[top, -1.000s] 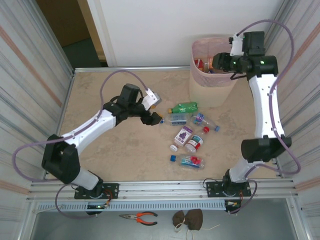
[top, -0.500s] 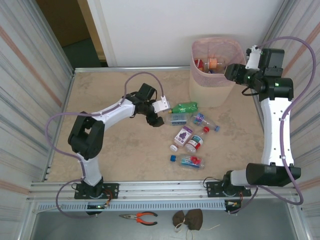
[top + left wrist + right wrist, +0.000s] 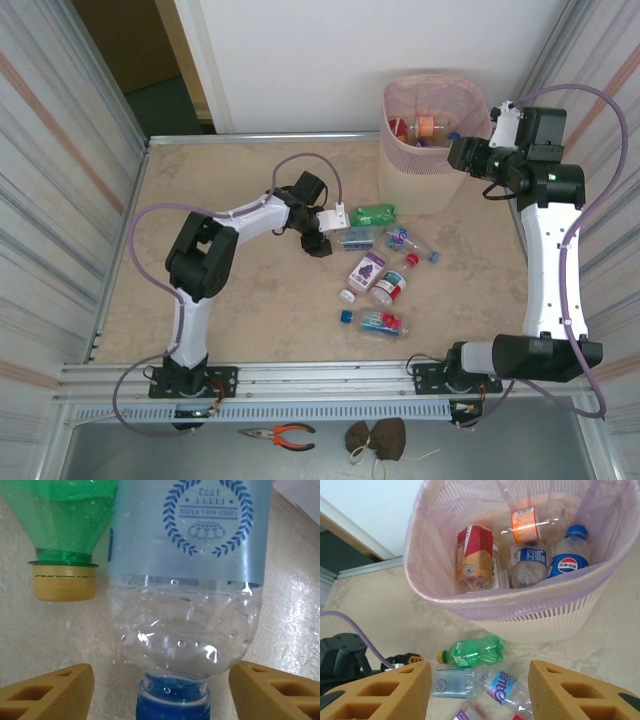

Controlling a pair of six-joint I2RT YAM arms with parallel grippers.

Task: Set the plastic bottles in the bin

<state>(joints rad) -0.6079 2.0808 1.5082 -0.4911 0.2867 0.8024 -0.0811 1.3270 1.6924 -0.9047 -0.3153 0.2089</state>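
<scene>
Several plastic bottles lie right of the table's middle. Among them are a green bottle [image 3: 372, 213] [image 3: 65, 515] [image 3: 472, 651] and a clear bottle with a pale blue label [image 3: 354, 238] [image 3: 187, 580] [image 3: 451, 682]. My left gripper [image 3: 322, 240] [image 3: 161, 682] is open, its fingers standing either side of the clear bottle's blue cap [image 3: 172, 702] without touching it. The bin [image 3: 400, 180] [image 3: 470, 605] stands at the back right with several bottles inside. My right gripper [image 3: 462, 152] [image 3: 480, 695] hovers open and empty by the bin's right rim.
More bottles lie nearer the front: a purple-labelled one [image 3: 366, 270], a red-labelled one [image 3: 390, 286] and one with a blue cap [image 3: 378, 321]. A white cap [image 3: 347, 296] sits on the purple-labelled one. Orange-handled pliers [image 3: 282, 434] and a brown cloth [image 3: 377, 438] rest below the table's front rail.
My left gripper has moved right, up to the clear bottle's cap end, and its jaws have narrowed a little. My right gripper has drawn back from over the bin to its right rim.
</scene>
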